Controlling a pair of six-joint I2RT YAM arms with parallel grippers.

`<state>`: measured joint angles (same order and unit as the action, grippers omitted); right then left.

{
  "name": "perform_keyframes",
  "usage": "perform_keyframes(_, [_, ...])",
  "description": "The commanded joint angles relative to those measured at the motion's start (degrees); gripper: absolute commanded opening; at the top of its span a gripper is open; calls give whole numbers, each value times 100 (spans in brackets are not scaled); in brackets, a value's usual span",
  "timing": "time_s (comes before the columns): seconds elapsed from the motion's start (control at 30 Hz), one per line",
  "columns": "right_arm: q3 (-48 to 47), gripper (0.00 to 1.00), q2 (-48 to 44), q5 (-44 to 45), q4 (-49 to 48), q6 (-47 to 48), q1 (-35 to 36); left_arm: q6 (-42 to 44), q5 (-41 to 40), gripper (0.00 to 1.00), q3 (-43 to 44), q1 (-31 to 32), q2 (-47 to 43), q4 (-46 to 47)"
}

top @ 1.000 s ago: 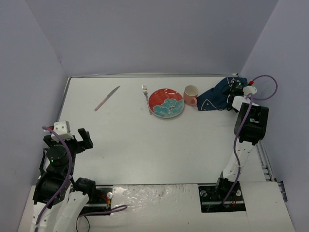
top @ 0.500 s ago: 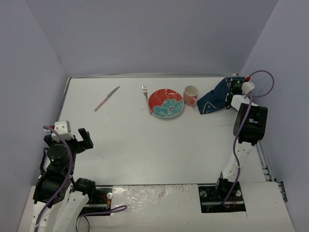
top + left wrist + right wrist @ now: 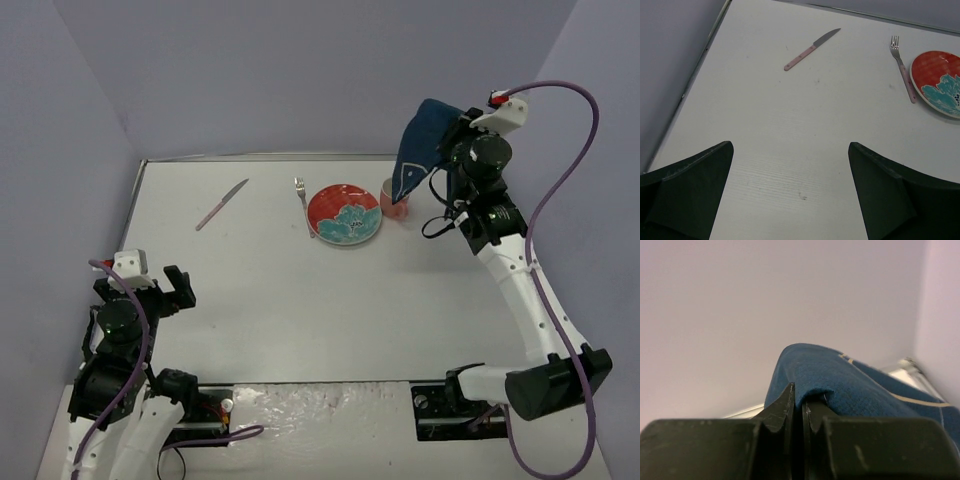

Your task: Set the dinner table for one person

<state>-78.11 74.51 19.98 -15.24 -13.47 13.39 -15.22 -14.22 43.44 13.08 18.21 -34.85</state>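
The white dinner table (image 3: 300, 300) holds a red plate with a teal flower (image 3: 344, 215), a pink-handled fork (image 3: 303, 205) just left of it, a pink-handled knife (image 3: 222, 204) further left, and a pink cup (image 3: 393, 202) right of the plate. My right gripper (image 3: 447, 140) is shut on the navy placemat (image 3: 420, 150) and holds it up in the air above the cup; the cloth drapes over my fingers in the right wrist view (image 3: 840, 385). My left gripper (image 3: 180, 290) is open and empty, low at the near left; its view shows the knife (image 3: 812, 49), fork (image 3: 904, 70) and plate (image 3: 939, 82).
Grey walls enclose the table at the back and both sides. A metal rail (image 3: 135, 215) runs along the left edge. The arm bases and cables sit at the near edge.
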Motion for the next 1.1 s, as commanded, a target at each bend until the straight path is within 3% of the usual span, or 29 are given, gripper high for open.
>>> perform_keyframes(0.0, [41,0,-153,-1996,202,4,411,-230,225,97,472,37,306,306])
perform_keyframes(0.1, [45,0,-109,-2998,223,-106,1041,-273,289,97,771,37,496,150])
perform_keyframes(0.23, [37,0,96,-3628,223,39,2073,-286,264,97,1146,30,681,-54])
perform_keyframes(0.4, [223,0,456,-3792,136,288,3333,-275,192,97,1436,28,780,-287])
perform_keyframes(0.5, [500,2,709,-3759,31,293,3695,-315,197,97,1509,28,789,-431])
perform_keyframes(0.57, [800,14,822,-3661,-51,238,3818,-338,218,97,1505,28,784,-475])
perform_keyframes(0.63, [1277,37,957,-3386,-57,121,3870,-365,265,97,1419,28,776,-520])
perform_keyframes(0.87, [2675,74,653,-2172,458,-168,3625,-635,723,97,993,28,1122,-494])
perform_keyframes(1.07, [3121,75,343,-2478,551,-454,3154,-1051,1359,97,748,34,2048,-126])
